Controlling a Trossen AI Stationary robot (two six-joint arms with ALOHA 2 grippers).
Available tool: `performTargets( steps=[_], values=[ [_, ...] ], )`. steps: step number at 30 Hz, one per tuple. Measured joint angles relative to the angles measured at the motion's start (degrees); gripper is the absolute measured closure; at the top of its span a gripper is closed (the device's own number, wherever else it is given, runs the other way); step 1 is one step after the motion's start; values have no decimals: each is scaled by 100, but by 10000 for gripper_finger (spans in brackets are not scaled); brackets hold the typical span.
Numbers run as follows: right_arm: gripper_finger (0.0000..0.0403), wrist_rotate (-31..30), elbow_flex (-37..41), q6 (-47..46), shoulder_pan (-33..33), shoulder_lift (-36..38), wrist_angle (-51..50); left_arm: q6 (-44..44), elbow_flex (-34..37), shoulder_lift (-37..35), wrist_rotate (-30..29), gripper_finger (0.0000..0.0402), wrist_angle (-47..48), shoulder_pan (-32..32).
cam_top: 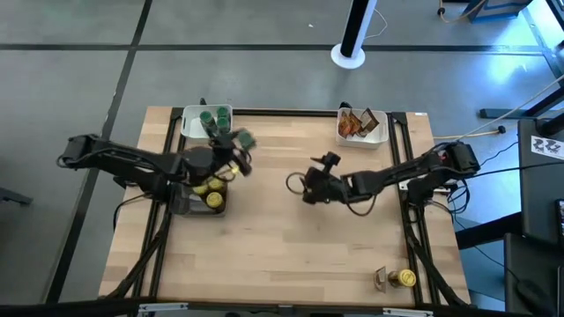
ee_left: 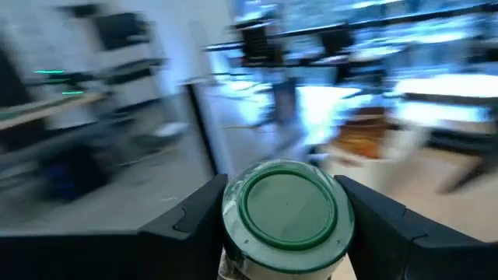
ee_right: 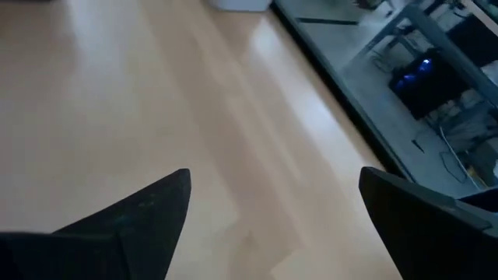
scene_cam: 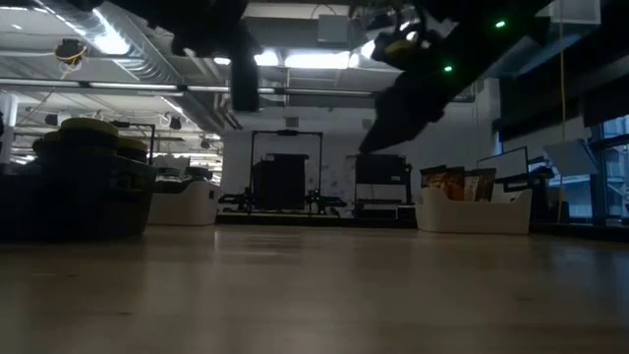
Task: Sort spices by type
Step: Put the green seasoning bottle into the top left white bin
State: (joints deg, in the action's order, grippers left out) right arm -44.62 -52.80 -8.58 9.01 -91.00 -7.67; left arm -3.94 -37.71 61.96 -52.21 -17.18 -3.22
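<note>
**Green-lidded jar in transit to its tray**

While the desk (cam_top: 291, 255) carried everything else, the work sat at its left side. Just under the left end effector (cam_top: 236, 141) lay the dark tray (cam_top: 196, 204) with yellow-lidded jars (cam_top: 213, 187) in it, and just beyond the same end effector stood a white tray (cam_top: 190, 129) already holding green-lidded jars (cam_top: 210, 119). Well away from it, beyond the right end effector (cam_top: 300, 187), a second white tray (cam_top: 377, 136) held the brown-orange packets (cam_top: 352, 123). One more yellow-lidded jar (cam_top: 404, 278) stood beside another small item at the desk's near right corner, well apart from both arms.

The left end effector was clenched on a green-lidded jar (ee_left: 286, 211), its two fingers (ee_left: 198, 225) pressed to either side, the lid facing the wrist camera. That jar hung in the air, between the dark tray and the white tray of green lids.

The right end effector hovered released over bare wood at mid-desk, holding nothing.

Judging from this, the step was to carry the held jar to its like. To do it well, the arm should keep the jar upright, come down over a free spot clear of the jars already there, and let go only once the base is nearly resting.
</note>
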Motion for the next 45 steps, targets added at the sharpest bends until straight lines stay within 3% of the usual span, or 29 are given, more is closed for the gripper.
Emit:
performTargets(
  steps=[7,14,17,24,27,32,45],
  values=[
    [32,234,0,-164,-753,0,227,-33,0,-453,-1023,208,975,725],
    [32,718,0,-583,-1131,0,158,1201,2,-441,-1123,208,2346,1567],
    [32,783,0,-609,-1147,0,157,1507,144,-440,-1244,209,2438,1851],
    [32,824,0,-614,-1128,0,160,2093,704,-440,-1290,207,2359,2285],
    [32,824,0,-622,-1130,0,171,2141,976,-440,-1253,208,1915,2438],
    [32,824,0,-634,-1130,0,230,1922,1363,-440,-830,210,883,2739],
    [32,822,0,-635,-1128,0,361,1936,2122,-438,102,209,-412,3472]
  ],
)
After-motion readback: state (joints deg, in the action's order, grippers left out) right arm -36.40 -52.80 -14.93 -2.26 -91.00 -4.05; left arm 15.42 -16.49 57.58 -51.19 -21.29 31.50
